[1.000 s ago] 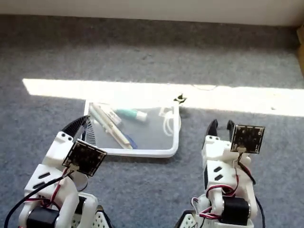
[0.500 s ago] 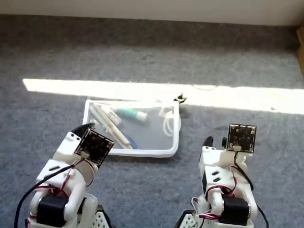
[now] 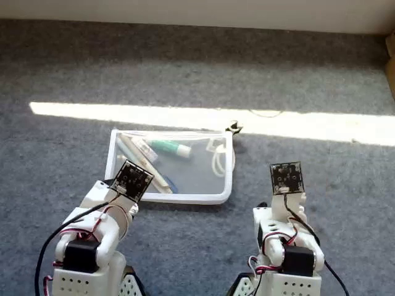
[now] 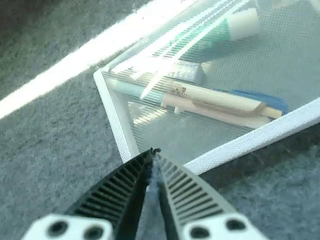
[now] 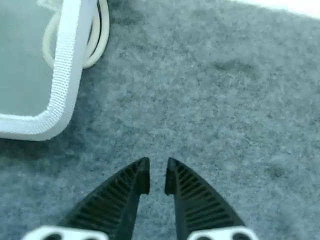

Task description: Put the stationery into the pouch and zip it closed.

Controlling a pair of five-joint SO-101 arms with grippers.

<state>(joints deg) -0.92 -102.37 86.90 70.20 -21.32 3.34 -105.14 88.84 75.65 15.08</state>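
Both arms sit low at the near side. My left gripper (image 4: 152,155) is clenched on nothing, over the near-left corner of the pouch (image 3: 170,198); my right gripper (image 5: 157,175) is parted a crack, empty, over grey carpet (image 3: 308,80) just right of it. The pouch lies flat mid-scene with pens (image 4: 220,102) and tube (image 3: 170,148) inside and the zip pull (image 3: 233,129) at its far-right corner. It looks zipped, but I can't confirm that along the far edge. Risk: a gap there would let the pens slide out.
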